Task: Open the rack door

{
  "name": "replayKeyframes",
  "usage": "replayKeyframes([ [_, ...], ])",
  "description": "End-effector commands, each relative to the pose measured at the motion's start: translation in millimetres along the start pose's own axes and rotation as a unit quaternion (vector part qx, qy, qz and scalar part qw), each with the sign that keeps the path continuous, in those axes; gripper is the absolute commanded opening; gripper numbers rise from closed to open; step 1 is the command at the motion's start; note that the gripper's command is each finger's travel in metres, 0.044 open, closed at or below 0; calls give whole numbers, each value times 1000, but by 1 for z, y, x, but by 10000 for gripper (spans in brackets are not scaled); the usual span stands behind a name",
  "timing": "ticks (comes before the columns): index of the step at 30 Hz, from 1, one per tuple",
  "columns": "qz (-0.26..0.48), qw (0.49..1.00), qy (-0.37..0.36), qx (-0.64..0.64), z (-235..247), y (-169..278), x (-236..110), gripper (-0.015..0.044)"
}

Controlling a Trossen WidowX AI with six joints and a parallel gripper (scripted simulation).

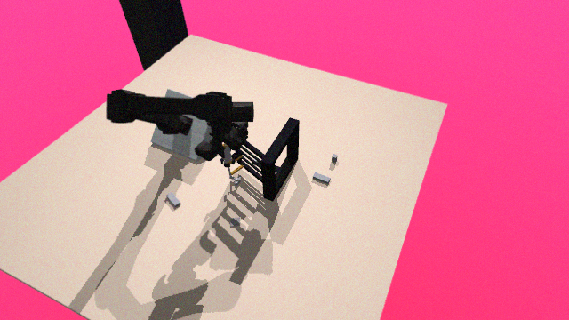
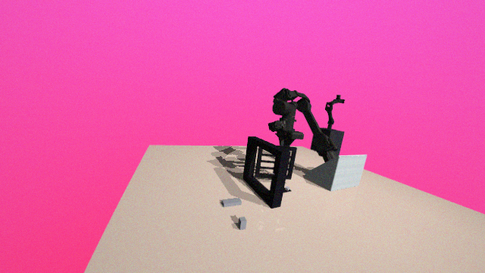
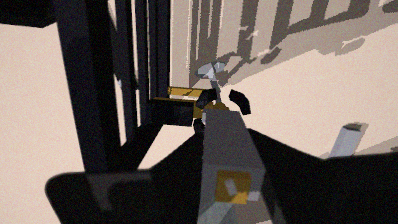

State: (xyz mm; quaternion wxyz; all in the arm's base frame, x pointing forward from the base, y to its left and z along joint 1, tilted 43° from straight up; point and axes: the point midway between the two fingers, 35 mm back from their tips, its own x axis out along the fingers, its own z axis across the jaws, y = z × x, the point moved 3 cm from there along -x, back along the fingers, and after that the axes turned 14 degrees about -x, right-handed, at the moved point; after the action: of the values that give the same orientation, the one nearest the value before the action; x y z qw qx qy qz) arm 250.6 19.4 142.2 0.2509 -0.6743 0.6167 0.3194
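1. Our gripper point(image 1: 227, 156) point(image 2: 286, 143) point(image 3: 223, 136) is closed on the gray handle point(image 1: 228, 155) point(image 3: 229, 137), its fingers held apart by the bar between them. We see yellow at the handle's end in the wrist view.
2. We have the slatted door point(image 1: 254, 171) point(image 2: 292, 163) point(image 3: 85, 95) swung out from the black frame point(image 1: 269, 178) point(image 2: 279, 178), on the side toward our arm point(image 1: 164, 107) point(image 2: 314, 123). We cannot tell whether it is past the 80-degree mark.
3. Yellow strips point(image 1: 236, 170) point(image 3: 185, 92) lie near our grip, beside the door's edge.
4. Beyond them, we see a small pale metal piece point(image 1: 236, 180) point(image 3: 210, 70); its exact shape is too small for us to tell.
5. On the far side of the frame from our arm, a long gray block point(image 1: 321, 178) point(image 2: 231, 202) lies near a smaller gray block point(image 1: 334, 158) point(image 2: 242, 223). Both rest on the table point(image 1: 378, 133) point(image 2: 341, 235) point(image 3: 30, 125).
6. On our arm's side, we see another gray block point(image 1: 173, 200) point(image 3: 346, 141), well apart from the frame.
7. Below our arm, in the top view, sits a blue-gray sloped body point(image 1: 161, 138) point(image 2: 350, 172).
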Motion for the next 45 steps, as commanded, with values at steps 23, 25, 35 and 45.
replayKeyframes([
  [23, 0, 984, 5, -179, -48, -8, 0, 19],
  [25, 0, 984, 5, -179, -48, -8, 0, 19],
  [35, 0, 984, 5, -179, -48, -8, 0, 45],
  [45, 0, 984, 5, -179, -48, -8, 0, 291],
])
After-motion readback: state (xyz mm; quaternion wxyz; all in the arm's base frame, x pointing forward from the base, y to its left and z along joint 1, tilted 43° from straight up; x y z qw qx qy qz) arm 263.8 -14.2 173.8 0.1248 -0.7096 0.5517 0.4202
